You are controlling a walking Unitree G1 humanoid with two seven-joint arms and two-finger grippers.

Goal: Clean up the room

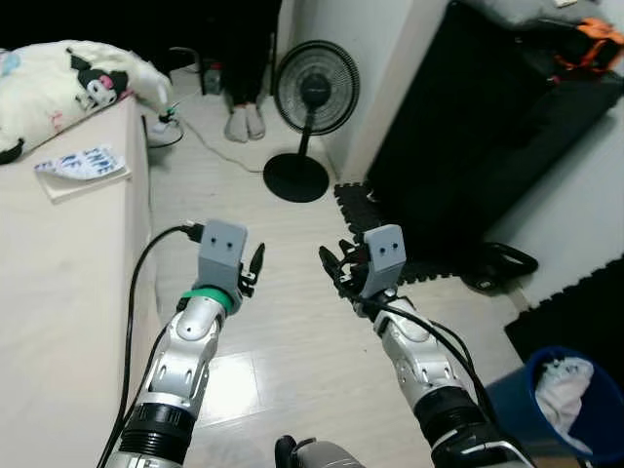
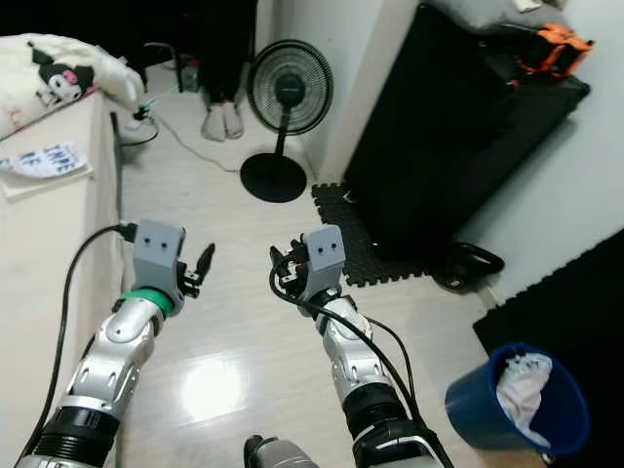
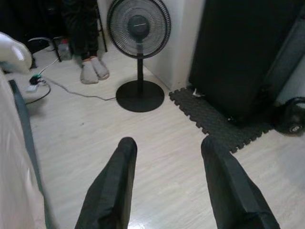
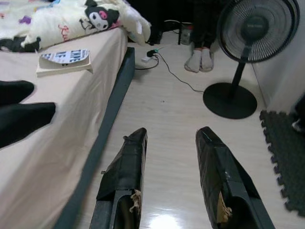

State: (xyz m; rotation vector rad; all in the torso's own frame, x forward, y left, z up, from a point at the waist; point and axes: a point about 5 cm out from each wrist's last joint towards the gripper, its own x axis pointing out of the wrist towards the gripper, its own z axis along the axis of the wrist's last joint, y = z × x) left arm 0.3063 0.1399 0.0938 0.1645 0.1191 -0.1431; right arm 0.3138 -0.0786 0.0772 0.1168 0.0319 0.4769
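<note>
- Holding both arms raised in front of me over bare pale floor, I have the left gripper and the right gripper level with each other, each with its fingers spread apart and nothing between them; I judge this a ready carry while I look for something to tidy.
- On the bed at my left lies a book with a printed cover, flat near the edge, with a cartoon-print plush pillow beyond it; both look like candidates for tidying.
- A standing fan sits by the wall corner, a cable trailing across the floor to a plug beside the bed.
- A person in socks stands beyond the fan, so I judge any forward move needs care.
- At my right, a blue bin already holds white crumpled material, a likely place for rubbish.
</note>
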